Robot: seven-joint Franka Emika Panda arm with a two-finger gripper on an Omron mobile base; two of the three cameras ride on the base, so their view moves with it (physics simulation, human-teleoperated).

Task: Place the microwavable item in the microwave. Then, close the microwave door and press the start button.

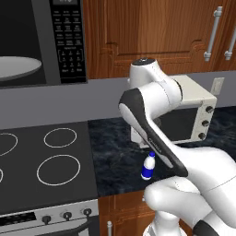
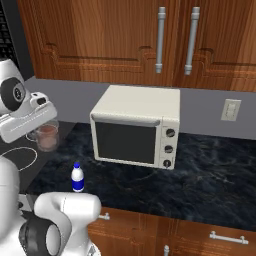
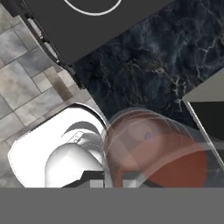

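Note:
The microwavable item, a clear glass tumbler [image 2: 47, 134] with pinkish-brown contents, is held in my gripper [image 2: 45, 131], which is shut on it. It hangs over the dark counter near the stove's right edge. In the hand view the glass [image 3: 153, 151] sits close against the lens, with counter and floor far below it. The microwave [image 1: 44, 41] hangs at the upper left, its cavity open, with the white turntable plate [image 1: 16, 67] and the black keypad [image 1: 69, 41] showing. The microwave door is out of view. My own arm hides the hand in the left base view.
A cream toaster oven [image 2: 137, 130] stands on the dark marble counter [image 2: 200, 185] against the wall. A small white bottle [image 2: 77, 177] with a blue label stands near the counter's front edge. The black stove top [image 1: 46, 161] lies to the left, under the microwave. Wooden cabinets hang above.

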